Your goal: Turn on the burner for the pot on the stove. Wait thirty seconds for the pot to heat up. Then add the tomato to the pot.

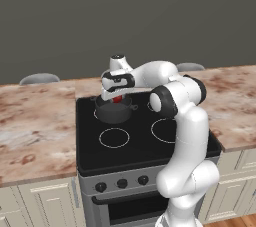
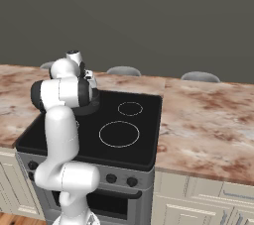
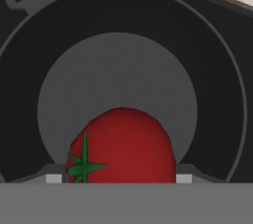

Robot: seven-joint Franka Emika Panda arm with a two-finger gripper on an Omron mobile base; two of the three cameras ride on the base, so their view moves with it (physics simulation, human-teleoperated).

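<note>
Nearest, from the hand view: tomato (image 3: 123,144) sits right between the gripper's tips, bulging past both, so the gripper (image 1: 116,99) is clamped on the tomato, held above the pot (image 3: 217,94). Pot's grey floor lies directly below it, dark wall ringing all round, one loop handle up left.

Handling guess: tomato is light, glossy, round, likely slippery and a bit soft, so squeeze across its widest middle, not harder than needed; green stem faces sideways, clear of the pads as far as I can tell. Drop looks short, so bruising risk seems low.

From the left base view: pot on the rear left ring of the stove (image 1: 90,156), burner under it mostly covered. Hand hovers over the pot mouth, red showing under it.

Room: rim of the pot sits well outside the tomato, plenty of margin for release. Front rings bare, knobs (image 1: 122,183) along the steel front, well apart from the hand. Counter (image 1: 30,126) on both sides, back wall farther off.
</note>
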